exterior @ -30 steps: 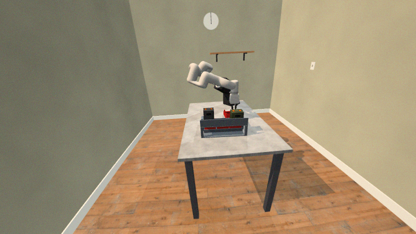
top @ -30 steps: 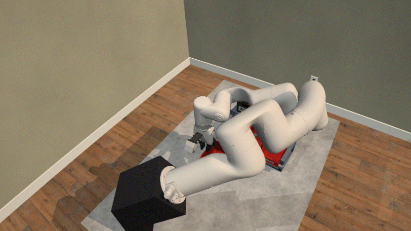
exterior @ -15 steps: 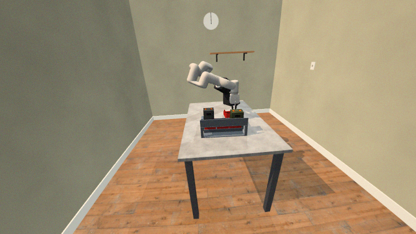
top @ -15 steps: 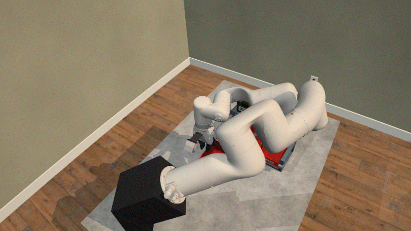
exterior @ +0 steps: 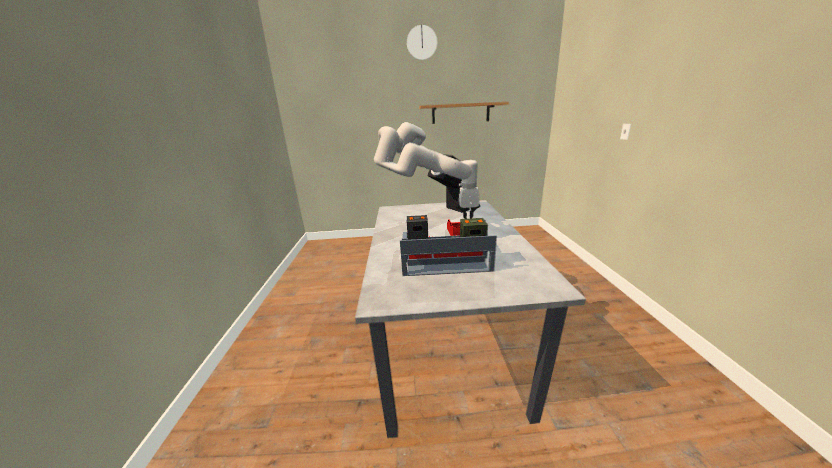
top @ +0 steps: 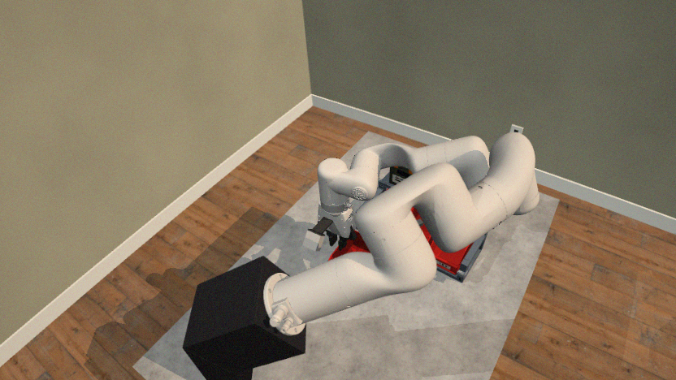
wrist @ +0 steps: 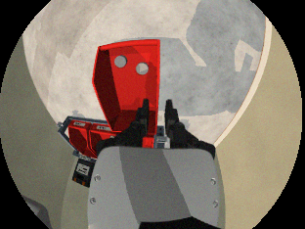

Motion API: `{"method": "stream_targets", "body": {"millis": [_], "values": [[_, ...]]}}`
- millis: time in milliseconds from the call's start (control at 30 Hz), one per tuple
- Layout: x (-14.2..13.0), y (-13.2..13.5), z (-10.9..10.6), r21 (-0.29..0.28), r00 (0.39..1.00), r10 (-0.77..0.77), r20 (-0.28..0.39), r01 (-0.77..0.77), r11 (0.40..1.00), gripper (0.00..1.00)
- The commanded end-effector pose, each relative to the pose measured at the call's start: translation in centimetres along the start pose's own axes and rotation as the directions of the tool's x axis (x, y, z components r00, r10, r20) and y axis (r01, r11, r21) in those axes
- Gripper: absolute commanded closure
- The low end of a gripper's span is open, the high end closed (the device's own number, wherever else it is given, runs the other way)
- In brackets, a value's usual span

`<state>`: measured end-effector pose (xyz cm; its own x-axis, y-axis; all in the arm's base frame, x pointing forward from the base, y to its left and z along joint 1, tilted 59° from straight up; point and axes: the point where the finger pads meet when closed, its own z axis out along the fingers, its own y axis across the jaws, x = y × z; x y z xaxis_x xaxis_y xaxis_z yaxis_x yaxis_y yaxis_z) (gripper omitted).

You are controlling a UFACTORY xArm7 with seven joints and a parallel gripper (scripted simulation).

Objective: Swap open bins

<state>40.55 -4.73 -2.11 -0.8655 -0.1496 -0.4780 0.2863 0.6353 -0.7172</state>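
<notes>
Wrist view:
Parts bin: red bin [top: 348, 248] [exterior: 452, 228] [wrist: 132, 88] on the table side of the shelf [top: 462, 277] [exterior: 448, 245] [wrist: 64, 124]; two round grey parts [wrist: 120, 62] [wrist: 142, 68] inside.
Gripper [top: 336, 245] [exterior: 467, 215] [wrist: 156, 107]: fingers partly spread, pinching nothing, near one long side wall.
Progress: bin in table area, not shelved; no separate empty bin identifiable on the table.
Remaining: probably empty-bin removal, parts-bin transfer, release.
Bin long axis: roughly up-down in frame, lower end shelfward.
Open-front direction: cannot be confirmed.

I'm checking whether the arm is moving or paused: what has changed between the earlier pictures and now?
Nothing visibly changed. The gripper is at the same spot by the red bin on the table, and the shelf with its bins stays as it was. The wrist view has no earlier picture to compare.
</notes>
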Motion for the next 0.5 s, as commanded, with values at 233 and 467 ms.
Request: {"method": "stream_targets", "body": {"millis": [233,467], "values": [[-0.06,0.12,0.21,-0.003,1.000,-0.001,0.002,0.001,1.000,0.74],[-0.07,0.12,0.70,-0.003,1.000,-0.001,0.002,0.001,1.000,0.74]]}}
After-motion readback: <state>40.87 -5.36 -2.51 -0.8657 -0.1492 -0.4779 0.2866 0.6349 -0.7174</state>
